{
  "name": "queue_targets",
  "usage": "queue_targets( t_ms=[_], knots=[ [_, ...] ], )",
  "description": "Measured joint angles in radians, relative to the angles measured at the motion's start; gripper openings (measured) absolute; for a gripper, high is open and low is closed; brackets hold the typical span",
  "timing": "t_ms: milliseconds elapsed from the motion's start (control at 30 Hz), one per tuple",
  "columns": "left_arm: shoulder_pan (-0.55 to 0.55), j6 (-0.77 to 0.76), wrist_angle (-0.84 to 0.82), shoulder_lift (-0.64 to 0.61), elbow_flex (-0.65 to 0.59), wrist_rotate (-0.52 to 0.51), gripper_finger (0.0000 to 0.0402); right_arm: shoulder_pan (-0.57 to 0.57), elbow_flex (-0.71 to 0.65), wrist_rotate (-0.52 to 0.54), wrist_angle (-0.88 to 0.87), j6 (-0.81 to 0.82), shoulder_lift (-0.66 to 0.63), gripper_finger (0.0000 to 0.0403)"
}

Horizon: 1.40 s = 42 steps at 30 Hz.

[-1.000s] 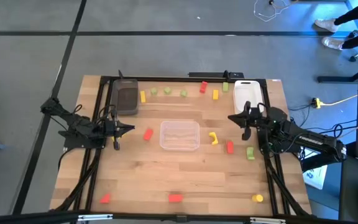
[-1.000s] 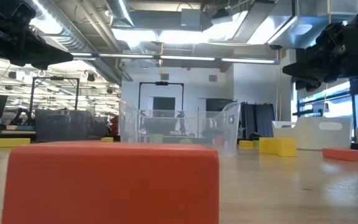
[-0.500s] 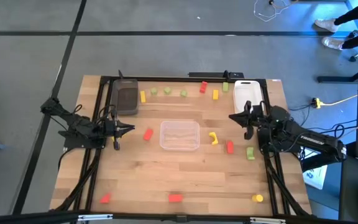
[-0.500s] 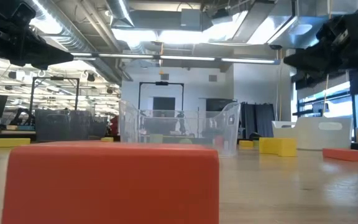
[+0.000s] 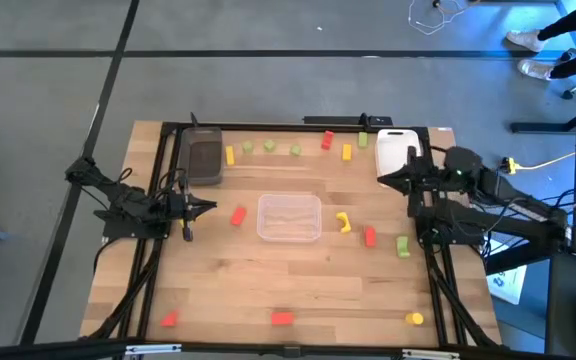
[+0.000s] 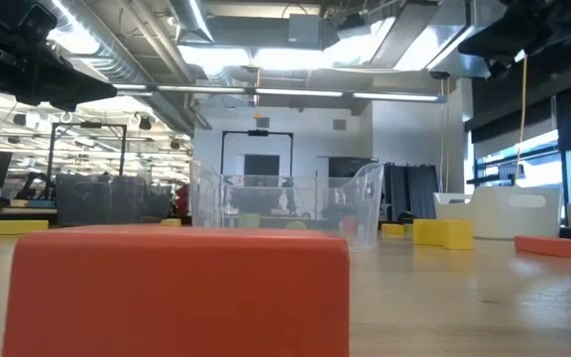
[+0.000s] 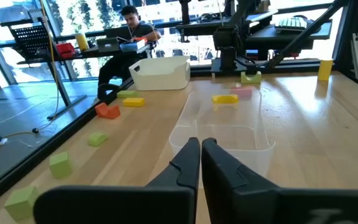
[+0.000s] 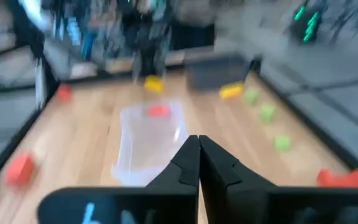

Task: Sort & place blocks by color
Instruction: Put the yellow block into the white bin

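Small red, yellow and light green blocks lie scattered on the wooden table: a red one, a yellow one, a red one, a green one, and a row along the far edge. My left gripper is shut and hovers left of the clear tray, pointing at it. My right gripper is shut. It hangs near the white tray, pointing toward the table's left. Neither gripper holds a block.
A dark grey tray sits at the far left. Along the near edge lie a red block, another red block that fills the low view's foreground, and a yellow block. A person sits beyond the table.
My right gripper has risen beside the white tray. In the low view its arm has climbed almost out of the picture. It has stayed shut. My left arm has kept still.
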Motion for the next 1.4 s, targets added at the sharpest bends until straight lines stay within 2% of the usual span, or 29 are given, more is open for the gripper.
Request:
queue_targets(
  t_ms=[133,267,333,533,667,900,1133,1400],
  knots=[
    [0.0,0.0,0.0,0.0,0.0,0.0,0.0001,0.01,0.127,0.002,-0.185,-0.072,0.165,0.0],
    [0.0,0.0,0.0,0.0,0.0,0.0,0.0002,0.039,0.246,0.169,-0.383,-0.148,0.326,0.0],
    [0.0,0.0,0.0,0.0,0.0,0.0,0.0006,0.052,0.301,0.223,-0.472,-0.146,0.401,0.0],
    [0.0,0.0,0.0,0.0,0.0,0.0,0.0016,0.067,0.446,0.229,-0.598,-0.038,0.585,0.0006],
    [0.0,0.0,0.0,0.0,0.0,0.0,0.0021,0.067,0.538,0.23,-0.679,0.013,0.689,0.0039],
    [0.0,0.0,0.0,0.0,0.0,0.0,0.0016,0.067,0.677,0.229,-0.754,0.18,0.85,0.0124],
    [0.0,0.0,0.0,0.0,0.0,0.0,0.0005,0.068,0.712,0.203,-0.827,0.36,0.983,0.0193],
    [0.0,0.0,0.0,0.0,0.0,0.0,0.0004,0.08,0.7,0.193,-0.8,0.576,1.098,0.0212]
  ],
)
